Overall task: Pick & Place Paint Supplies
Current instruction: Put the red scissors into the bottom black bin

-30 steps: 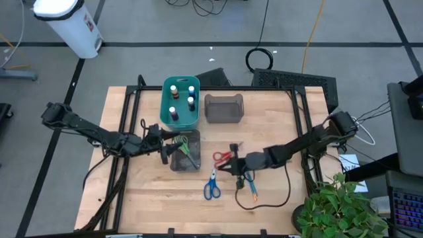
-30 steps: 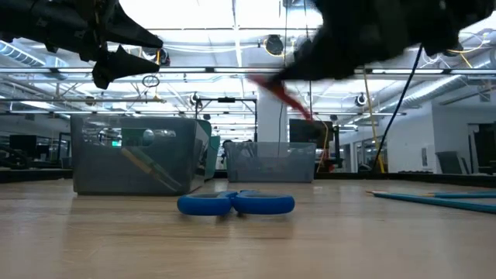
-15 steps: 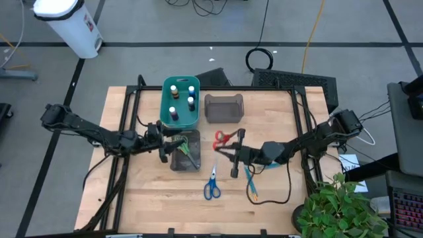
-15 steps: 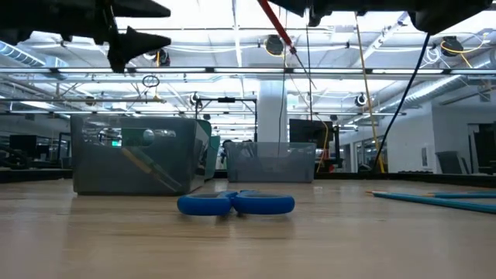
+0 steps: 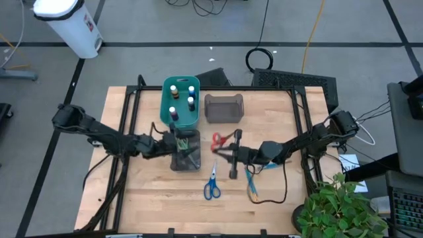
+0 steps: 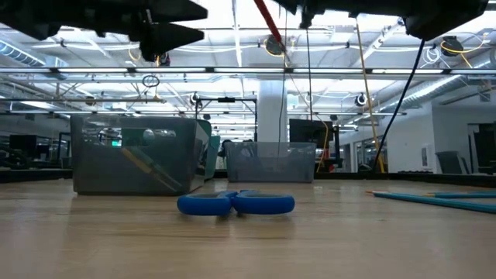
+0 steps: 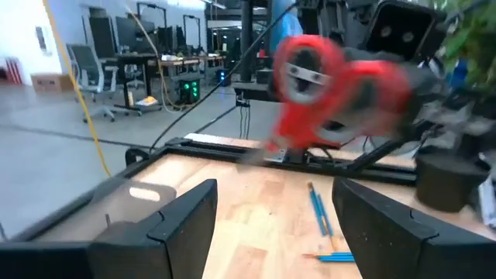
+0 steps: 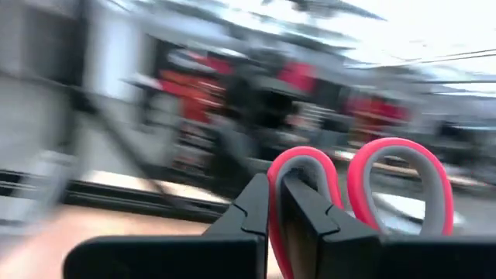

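Note:
My right gripper (image 5: 232, 153) (image 8: 277, 186) is shut on the red scissors (image 5: 221, 138) (image 7: 333, 77), high above the table's middle. In the low view they show as a slanted red strip (image 6: 271, 23). My left gripper (image 5: 173, 141) (image 7: 271, 232) hangs open and level over the near grey bin (image 5: 185, 152), facing the red scissors with nothing between its fingers. Green-yellow scissors (image 5: 188, 148) lie in that bin. Blue scissors (image 5: 211, 185) (image 6: 236, 203) and thin blue and orange brushes (image 5: 252, 183) lie flat on the table. White-capped bottles (image 5: 176, 99) stand in the teal bin (image 5: 165, 106). My right gripper pinches the red scissors between its two fingers at the side of one handle loop (image 8: 288, 172). The fingers come from the table's right, tipped a little upward. Both loops stick out ahead of the fingertips toward the left arm, and the scissors are lifted clear of the table.
A second grey bin (image 5: 223, 108) stands at the far middle beside the teal bin. A potted plant (image 5: 344, 208) crowds the near right corner, and a black cable (image 5: 271, 198) loops on the wood near the brushes.
My right gripper has risen and tipped its fingers upward, carrying the red scissors up off the table and a little toward the far edge. My left gripper has moved toward the table's right, over the near grey bin, and rolled about its own axis.

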You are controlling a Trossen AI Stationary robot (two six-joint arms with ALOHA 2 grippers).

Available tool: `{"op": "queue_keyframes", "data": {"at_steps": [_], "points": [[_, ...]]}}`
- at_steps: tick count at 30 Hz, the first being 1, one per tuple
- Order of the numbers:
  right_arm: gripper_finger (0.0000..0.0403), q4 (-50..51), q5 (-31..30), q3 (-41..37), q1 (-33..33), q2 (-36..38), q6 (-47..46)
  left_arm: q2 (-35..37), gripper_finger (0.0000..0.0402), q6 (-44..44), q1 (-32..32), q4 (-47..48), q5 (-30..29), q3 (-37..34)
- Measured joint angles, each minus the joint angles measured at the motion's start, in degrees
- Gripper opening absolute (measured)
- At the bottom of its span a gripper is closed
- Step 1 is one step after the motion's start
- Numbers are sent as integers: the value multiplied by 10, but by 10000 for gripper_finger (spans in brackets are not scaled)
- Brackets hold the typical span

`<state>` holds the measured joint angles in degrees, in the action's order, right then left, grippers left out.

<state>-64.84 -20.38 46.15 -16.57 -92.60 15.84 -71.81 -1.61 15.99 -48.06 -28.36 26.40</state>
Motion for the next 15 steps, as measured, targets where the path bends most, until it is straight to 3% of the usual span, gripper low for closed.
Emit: {"op": "queue_keyframes", "data": {"at_steps": [5,10,13,15], "points": [[8,-39,188,0,13,1,-150,-38,264,65,6,0,52,36],[8,-48,283,0,36,1,-292,-45,264,90,19,0,138,62],[8,-43,350,0,52,1,-347,-45,264,91,25,0,160,73],[8,-24,356,0,58,1,-359,-45,264,100,26,1,166,80]]}}
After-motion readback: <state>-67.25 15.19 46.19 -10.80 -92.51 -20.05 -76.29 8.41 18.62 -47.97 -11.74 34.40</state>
